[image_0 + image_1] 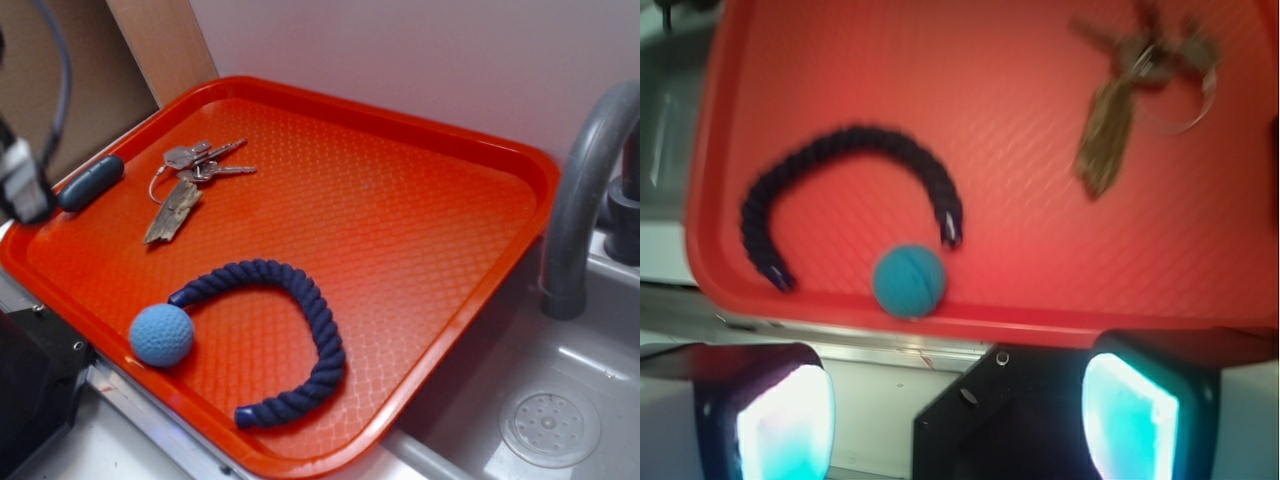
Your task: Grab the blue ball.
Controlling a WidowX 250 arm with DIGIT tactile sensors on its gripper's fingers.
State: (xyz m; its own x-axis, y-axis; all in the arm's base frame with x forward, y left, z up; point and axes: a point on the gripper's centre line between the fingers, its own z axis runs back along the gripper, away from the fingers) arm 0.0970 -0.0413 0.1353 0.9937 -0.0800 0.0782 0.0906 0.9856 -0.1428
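The blue ball (pixel 161 335) (pixel 909 281) is a small light-blue dimpled sphere lying on the red tray (pixel 420 210) (pixel 900 80) close to its near rim, touching or almost touching one end of the dark navy rope. In the wrist view my gripper (pixel 958 415) hangs open above the counter edge, outside the tray, with both pale pads (pixel 787 420) wide apart and nothing between them. The ball sits beyond the fingertips, a little left of centre. In the exterior view only a blurred bit of the arm (pixel 22 180) shows at the left edge.
A curved navy rope (pixel 300 330) (pixel 850 150) arcs beside the ball. A bunch of keys (pixel 195 170) (pixel 1140 70) and a dark oblong fob (pixel 90 183) lie at the tray's far left. A black block (pixel 30 390) (pixel 1040 420) sits below the tray rim. A grey faucet (pixel 580 200) and sink (pixel 550 425) stand to the right.
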